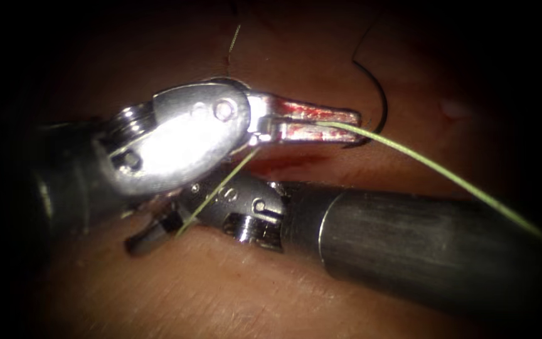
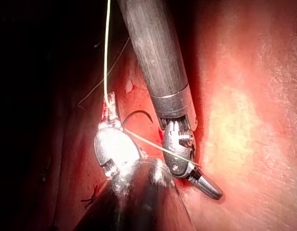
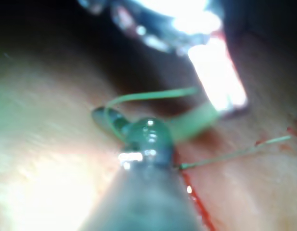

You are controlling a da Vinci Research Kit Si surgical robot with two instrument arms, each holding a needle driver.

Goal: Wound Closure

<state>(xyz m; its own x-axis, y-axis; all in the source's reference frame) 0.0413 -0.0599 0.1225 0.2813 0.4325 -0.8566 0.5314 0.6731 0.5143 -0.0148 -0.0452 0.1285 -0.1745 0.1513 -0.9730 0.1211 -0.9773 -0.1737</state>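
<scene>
The left claw [image 1: 352, 124] grips the green thread [image 1: 446, 172]; the right claw [image 1: 139, 242] looks closed, thread draped across; the curved needle [image 1: 381, 100] rests on tissue [image 1: 221, 295].

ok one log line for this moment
left tool: shut on thread | right tool: thread across it, holds nothing | needle: curved, by left tool tip, right of cut

Pale, glistening tissue [image 1: 233, 295] with a red-smeared cut [image 1: 283, 164] running between the two tools. Dark curved needle [image 1: 381, 103] just beyond the left tool [image 1: 349, 124] tip – one end at the tissue beside the jaws, arc rising free. Green thread [image 1: 446, 172] held in the left tool's closed, red-stained jaws, trailing right – another strand draped over the right tool [image 1: 142, 238], jaws closed, apparently gripping nothing
</scene>
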